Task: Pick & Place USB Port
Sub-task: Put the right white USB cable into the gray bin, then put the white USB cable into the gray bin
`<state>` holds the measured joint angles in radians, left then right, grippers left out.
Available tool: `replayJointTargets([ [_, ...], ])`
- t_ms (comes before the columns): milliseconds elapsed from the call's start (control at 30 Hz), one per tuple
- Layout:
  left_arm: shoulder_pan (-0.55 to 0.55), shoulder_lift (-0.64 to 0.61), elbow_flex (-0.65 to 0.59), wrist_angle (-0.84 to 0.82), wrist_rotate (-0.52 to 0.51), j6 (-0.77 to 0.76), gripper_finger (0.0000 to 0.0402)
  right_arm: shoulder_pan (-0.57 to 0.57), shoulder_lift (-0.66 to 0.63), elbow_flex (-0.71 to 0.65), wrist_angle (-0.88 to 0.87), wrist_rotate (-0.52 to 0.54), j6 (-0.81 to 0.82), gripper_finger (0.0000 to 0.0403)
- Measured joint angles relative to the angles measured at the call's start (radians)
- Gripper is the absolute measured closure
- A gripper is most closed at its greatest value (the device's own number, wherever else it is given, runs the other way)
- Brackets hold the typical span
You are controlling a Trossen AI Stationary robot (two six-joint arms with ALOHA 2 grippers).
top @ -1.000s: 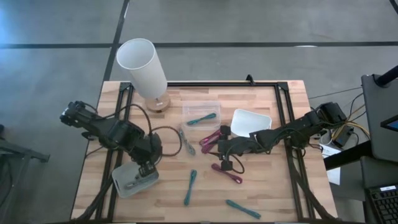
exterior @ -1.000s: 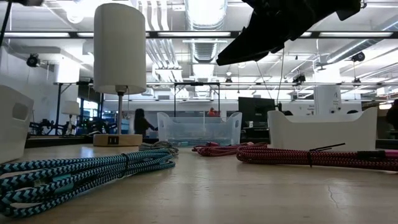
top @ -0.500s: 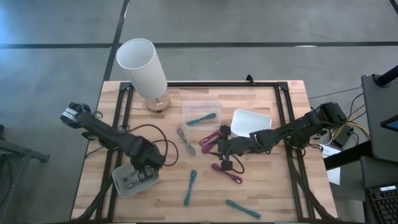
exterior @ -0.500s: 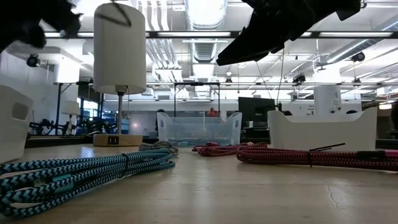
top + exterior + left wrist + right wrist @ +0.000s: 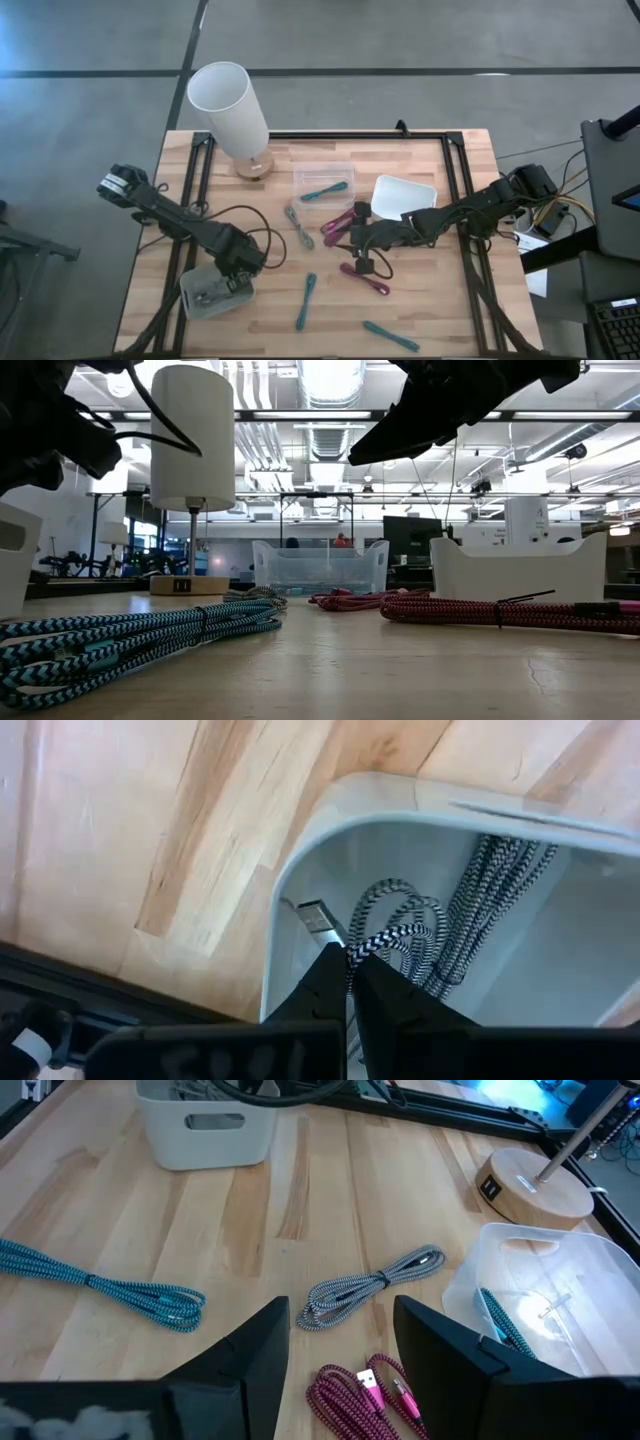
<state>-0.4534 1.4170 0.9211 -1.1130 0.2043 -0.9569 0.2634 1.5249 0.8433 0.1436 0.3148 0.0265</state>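
A black-and-white braided USB cable (image 5: 440,935) lies coiled in the grey bin (image 5: 205,297), which stands near the table's near left corner. My left gripper (image 5: 237,268) (image 5: 347,965) reaches into that bin's right end and is shut on the cable. The cable's silver USB plug (image 5: 317,917) sticks out past the fingertips. My right gripper (image 5: 360,241) (image 5: 340,1315) hangs open above the table's middle, over the magenta cables (image 5: 338,222), touching nothing. My left gripper pinches the black-and-white cable just behind its USB plug (image 5: 345,948) between the two fingertips, coming from above and pointing down into the bin. The rest of the cable (image 5: 480,890) lies slack on the bin's floor.
A white lamp (image 5: 232,110) stands at the far left. A clear bin (image 5: 324,180) holds a teal cable, and a white bin (image 5: 403,197) sits beside it. Loose on the wood are a grey cable (image 5: 300,225), teal cables (image 5: 306,300) (image 5: 392,335) and another magenta cable (image 5: 365,278).
My left arm has stretched out and lowered, and its gripper has come down into the grey bin; in the low view the arm has dropped into the picture at upper left. The right arm has kept still.
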Motion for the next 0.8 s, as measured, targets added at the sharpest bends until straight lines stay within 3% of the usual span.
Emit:
replayJointTargets([
  [500,0.0,0.0,0.01,0.034,-0.022,-0.014,0.034,0.0,0.0,0.0,0.0,0.0,0.0,0.0225],
  [800,0.001,0.0,0.155,-0.051,-0.027,0.016,0.0335,0.0,0.0,0.0,0.0,0.0,0.0,0.0225],
])
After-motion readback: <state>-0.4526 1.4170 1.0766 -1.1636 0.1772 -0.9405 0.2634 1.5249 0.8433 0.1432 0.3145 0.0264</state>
